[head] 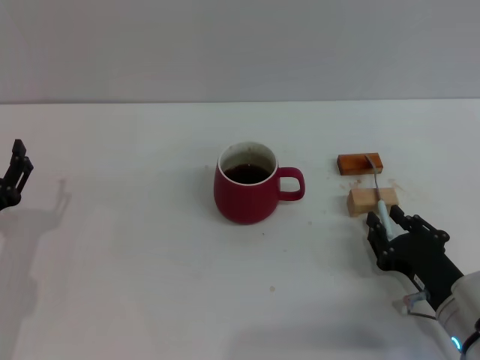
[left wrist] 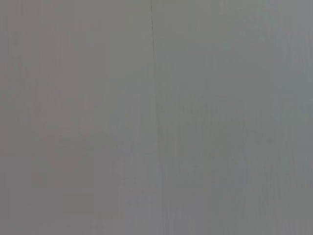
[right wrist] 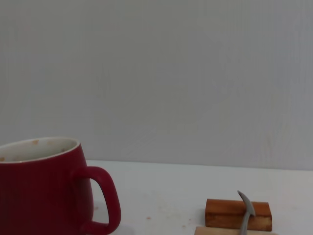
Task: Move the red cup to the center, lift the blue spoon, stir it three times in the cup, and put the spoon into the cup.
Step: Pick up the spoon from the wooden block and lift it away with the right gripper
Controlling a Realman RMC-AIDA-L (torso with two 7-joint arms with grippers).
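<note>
The red cup stands upright at the middle of the white table, handle toward my right, dark liquid inside. It also shows in the right wrist view. The blue spoon lies across two small blocks to the right of the cup, with its grey bowl on the far block; the right wrist view shows its grey neck. My right gripper is at the near end of the spoon, open, one finger on each side of the pale blue handle. My left gripper is parked at the far left edge, open and empty.
An orange-brown block and a pale wooden block hold the spoon up, about a cup's width right of the cup handle. The left wrist view shows only a plain grey surface.
</note>
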